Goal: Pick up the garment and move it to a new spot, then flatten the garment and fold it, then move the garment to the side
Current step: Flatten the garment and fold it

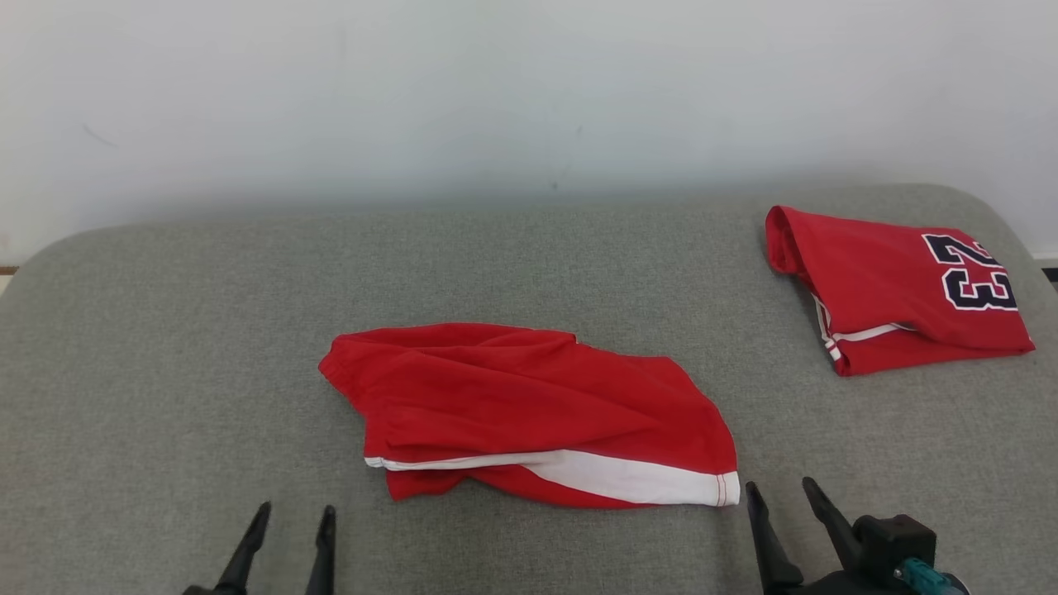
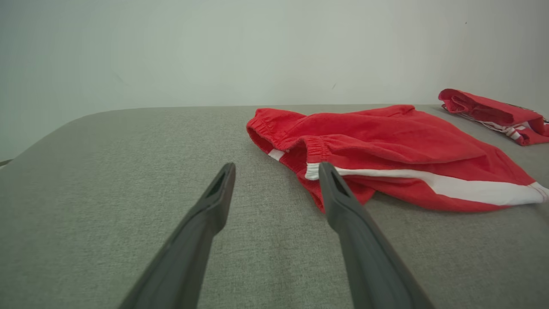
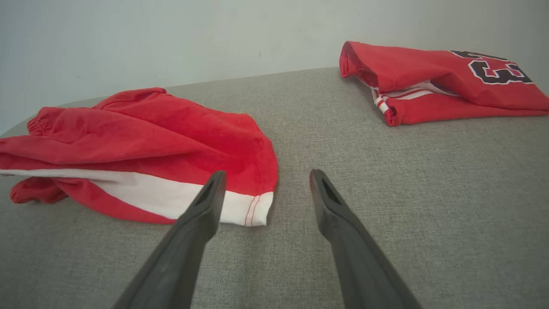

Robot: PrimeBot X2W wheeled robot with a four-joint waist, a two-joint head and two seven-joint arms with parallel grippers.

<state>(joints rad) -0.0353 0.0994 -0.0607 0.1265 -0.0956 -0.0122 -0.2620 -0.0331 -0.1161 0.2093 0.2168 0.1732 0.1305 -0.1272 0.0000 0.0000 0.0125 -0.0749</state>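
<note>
Grey woven fabric covers the padded table [image 1: 149, 347] I'm working over. Nothing is in hand yet, so I take the step to be the first pick-up. At the lower left my left gripper [image 1: 295, 516] hovers with its jaws apart and empty, just short of the garment. From its wrist camera the elastic waistband [image 2: 316, 148] lies right ahead of it. The garment [image 1: 529, 405], a pair of red shorts with a white side stripe, lies rumpled and partly doubled over in the middle of the table, waist end to the left and leg end to the right. I would take the waist end with the left side, coming in low and pinching all the gathered layers, since a single loose fold would likely let the rest drag. My right gripper [image 1: 781, 496] sits at the lower right, jaws likewise apart and empty, just beside the white hem corner [image 3: 253, 210], which looks like its natural hold. Lifting both ends together should keep the cloth from bunching. I'd steer clear of the folded red jersey [image 1: 893, 289] at the far right, well apart from the shorts.
</note>
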